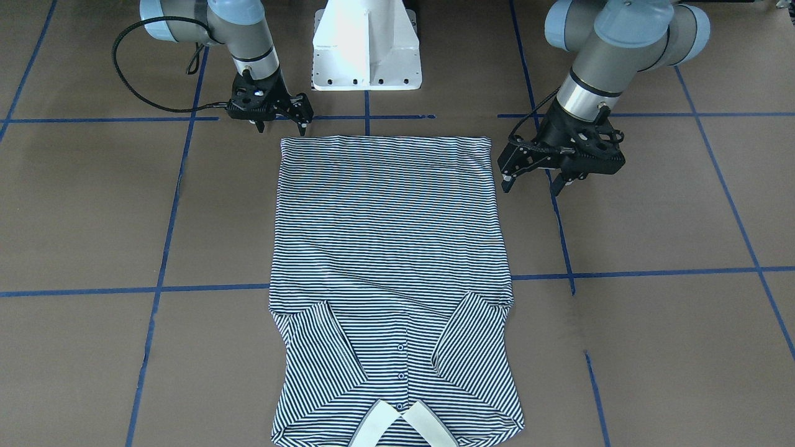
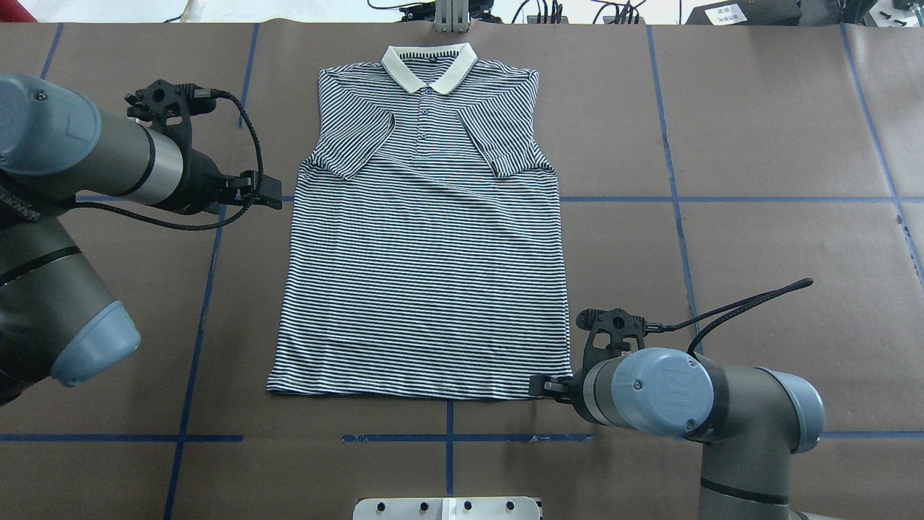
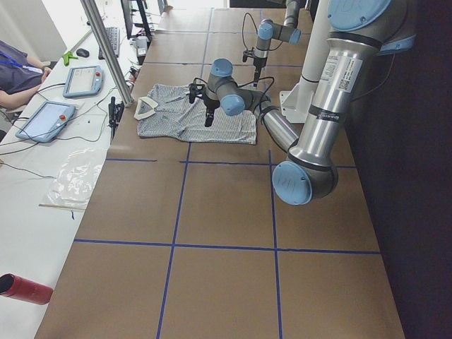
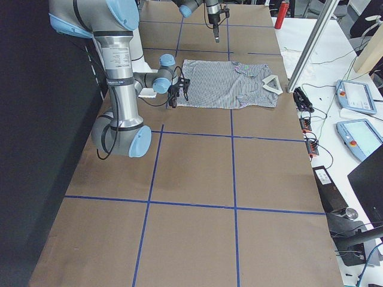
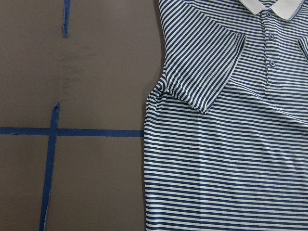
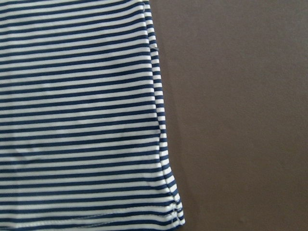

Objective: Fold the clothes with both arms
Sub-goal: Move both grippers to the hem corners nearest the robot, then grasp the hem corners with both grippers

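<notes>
The striped polo shirt [image 1: 391,248] lies flat and face up on the brown table, its cream collar [image 2: 429,65] on the side away from the robot. Both short sleeves are folded inward onto the chest [image 5: 211,72]. My left gripper [image 1: 531,186] is open and empty. It hovers just off the shirt's side edge, at sleeve level in the overhead view [image 2: 268,191]. My right gripper [image 1: 281,129] is open and empty at the hem corner nearest the robot [image 2: 545,386]. The right wrist view shows that hem corner [image 6: 168,211] lying flat.
The white pedestal base [image 1: 366,49] stands at the robot's edge of the table, behind the hem. Blue tape lines [image 2: 722,199] cross the brown surface. A side bench with tablets [image 3: 46,120] and a metal post [image 3: 106,49] lie beyond the collar end.
</notes>
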